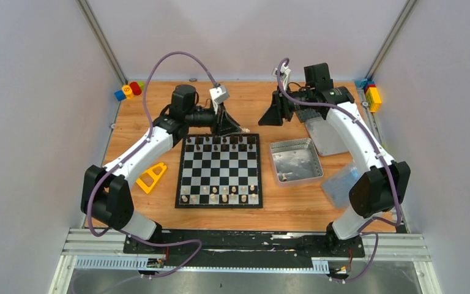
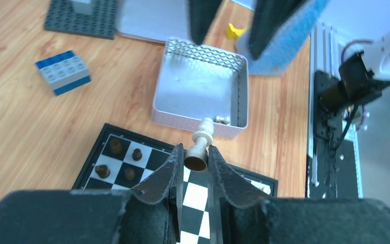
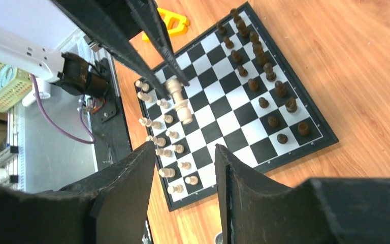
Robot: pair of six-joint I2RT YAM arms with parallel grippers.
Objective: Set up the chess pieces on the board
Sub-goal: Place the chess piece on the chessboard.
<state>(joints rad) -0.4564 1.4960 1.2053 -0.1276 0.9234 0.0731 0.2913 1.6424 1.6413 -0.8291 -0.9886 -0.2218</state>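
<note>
Dark ranks (image 1: pixel 224 146) set on board (image 1: pixel 219 171); pale ranks (image 1: pixel 223 196) part-filled; pale piece (image 2: pixel 201 140) held in left claw (image 2: pixel 196 155); right claw (image 3: pixel 184 150) wide, empty; another piece (image 2: pixel 222 119) lying in tin (image 2: pixel 198 86).

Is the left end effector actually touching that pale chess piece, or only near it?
Touching. The left wrist view shows the left end effector closed on the base of the pale chess piece, pressing it from both sides with no gap.

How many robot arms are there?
2. The left arm reaches to the far edge of the board, the left gripper pinching a pale chess piece. The right arm bends past the metal tin, the right gripper open. None look hidden.
</note>
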